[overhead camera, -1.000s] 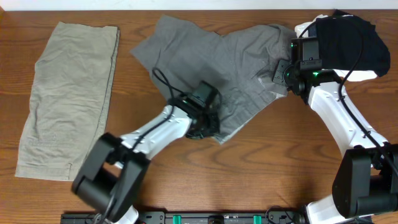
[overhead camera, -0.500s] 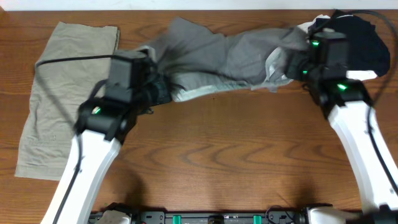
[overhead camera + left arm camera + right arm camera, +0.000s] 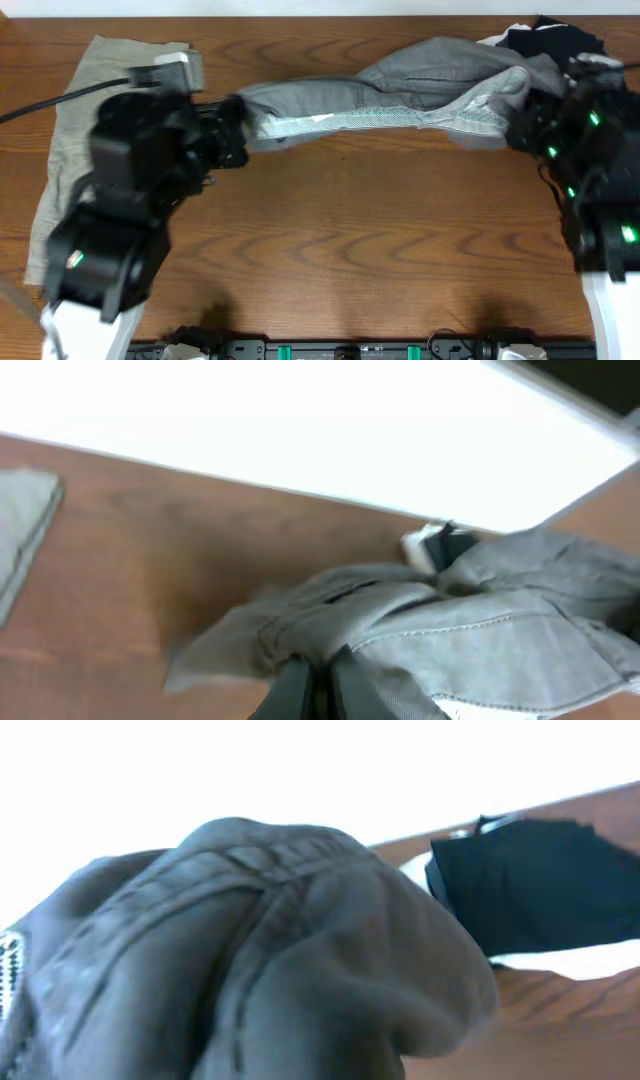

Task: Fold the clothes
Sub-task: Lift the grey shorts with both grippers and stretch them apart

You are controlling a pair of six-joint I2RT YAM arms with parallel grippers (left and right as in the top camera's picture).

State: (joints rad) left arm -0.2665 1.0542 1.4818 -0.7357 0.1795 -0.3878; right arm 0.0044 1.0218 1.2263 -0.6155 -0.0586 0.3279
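Since the left tool (image 3: 232,135) and right tool (image 3: 522,122) each pinch one end, the shorts (image 3: 400,90) stretch from 9 to 3 o'clock.

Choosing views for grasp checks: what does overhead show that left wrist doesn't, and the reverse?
Only overhead: the right hand clamped on the far end of the grey shorts, the shorts strung between both hands, and most of the khaki garment. Only left wrist: a close look at the left hand pinching bunched cloth, with the seam stitching visible. Both: the shorts, the wooden table, and a piece of the khaki garment.
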